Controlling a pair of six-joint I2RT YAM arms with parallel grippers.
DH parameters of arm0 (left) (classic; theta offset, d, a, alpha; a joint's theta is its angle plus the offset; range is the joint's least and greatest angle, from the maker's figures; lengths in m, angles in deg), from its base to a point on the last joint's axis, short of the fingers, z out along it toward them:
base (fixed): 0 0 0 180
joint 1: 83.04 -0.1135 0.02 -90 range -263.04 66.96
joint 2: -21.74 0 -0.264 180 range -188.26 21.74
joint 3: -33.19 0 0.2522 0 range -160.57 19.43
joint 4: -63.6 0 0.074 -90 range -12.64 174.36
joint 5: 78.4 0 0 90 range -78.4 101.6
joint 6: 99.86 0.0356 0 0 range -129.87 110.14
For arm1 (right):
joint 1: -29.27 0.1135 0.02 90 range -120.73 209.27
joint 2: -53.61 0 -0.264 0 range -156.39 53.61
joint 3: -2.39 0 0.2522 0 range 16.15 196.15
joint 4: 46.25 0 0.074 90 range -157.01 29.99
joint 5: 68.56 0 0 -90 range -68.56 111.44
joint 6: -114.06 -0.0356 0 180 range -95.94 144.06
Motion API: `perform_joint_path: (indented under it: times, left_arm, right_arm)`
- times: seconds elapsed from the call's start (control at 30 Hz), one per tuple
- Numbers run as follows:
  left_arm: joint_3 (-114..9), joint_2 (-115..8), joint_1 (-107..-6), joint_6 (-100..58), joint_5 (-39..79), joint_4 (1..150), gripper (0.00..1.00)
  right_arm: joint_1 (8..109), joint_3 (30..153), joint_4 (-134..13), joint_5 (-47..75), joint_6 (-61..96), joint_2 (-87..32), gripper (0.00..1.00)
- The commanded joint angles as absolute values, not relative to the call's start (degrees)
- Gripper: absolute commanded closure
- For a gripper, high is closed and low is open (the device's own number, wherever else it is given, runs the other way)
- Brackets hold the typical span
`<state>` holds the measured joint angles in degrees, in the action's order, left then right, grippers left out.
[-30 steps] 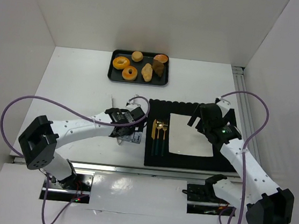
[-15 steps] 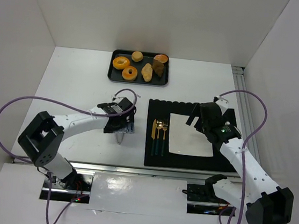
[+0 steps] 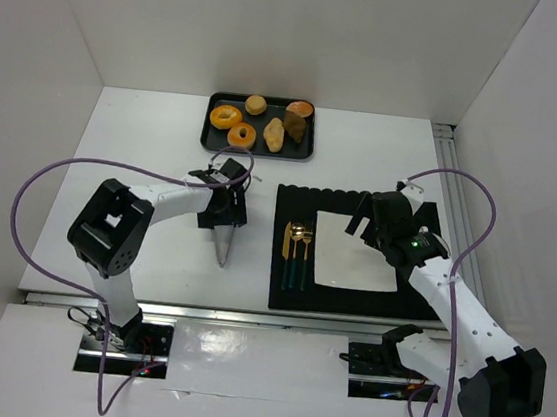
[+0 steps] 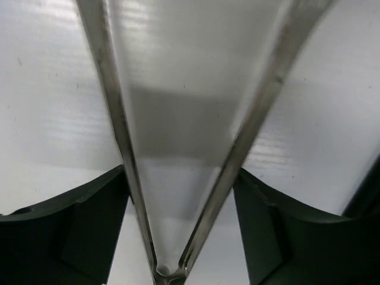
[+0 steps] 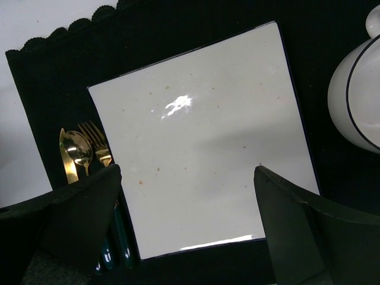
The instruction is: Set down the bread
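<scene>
Steel tongs (image 3: 221, 242) clamped between the left fingers (image 4: 59, 231), hinge end back in the grip, both blades splayed wide over the table (image 3: 144, 153). Right fingers (image 5: 65, 219) spread apart, grasping nothing, hovering above the plate (image 3: 354, 252) on the black mat (image 3: 348, 302). Judging by that, tool-in-hand stage: nothing lifted yet, nothing on the plate. Likely target the oblong bread (image 3: 274, 135), lying on the tray (image 3: 212, 142) at the far side of the table, well apart from the tongs, between a ring (image 3: 241, 136) on its left and a brown wedge (image 3: 295, 128) on its right. Long axis roughly in line with the reach, toward and away from the arms; both ends rounded alike, so no real front to speak of. Other pieces on the tray mostly round, with no long axis to line up on. Next, probably: swing the tongs out over the tray, turn them to straddle the bread across its narrow width, lower without knocking the neighbours, squeeze just enough to hold without crushing, then carry across to the plate and set down flat
</scene>
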<state>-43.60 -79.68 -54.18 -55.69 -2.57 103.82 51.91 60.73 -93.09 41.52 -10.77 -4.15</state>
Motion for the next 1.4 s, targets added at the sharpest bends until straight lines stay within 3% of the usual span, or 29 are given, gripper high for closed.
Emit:
perform_joint_path:
  times: [0.0,0.03,0.17,0.33,0.77,1.07,1.37]
  left_arm:
    - [-46.3,-81.0,-55.4,-54.5,-1.2,101.5,0.21]
    - [-46.3,-81.0,-55.4,-54.5,-0.7,100.9,0.32]
    - [-47.1,-79.1,-55.4,-53.9,-1.3,101.9,0.53]
    - [-49.7,-71.4,-56.6,-51.1,-5.2,105.5,0.62]
    - [-60.5,-64.0,-56.6,-44.8,-0.4,110.1,0.65]
    - [-77.2,-79.7,-59.7,-46.0,11.5,110.6,0.65]
    - [-89.6,-93.8,-62.3,-49.1,18.2,110.2,0.44]
  right_arm:
    - [52.3,60.7,-90.5,41.6,-10.2,-3.4,0.00]
    - [52.3,60.7,-90.5,41.6,-9.7,-4.0,0.00]
    - [52.3,62.2,-90.5,42.1,-9.1,-4.6,0.00]
    - [52.3,63.3,-90.5,42.6,-9.1,-4.6,0.00]
    - [52.3,63.3,-90.5,43.2,-9.7,-5.6,0.00]
    - [52.3,67.9,-96.0,48.1,-10.4,-3.1,0.00]
    - [52.3,70.3,-99.6,52.0,-9.2,-0.5,0.00]
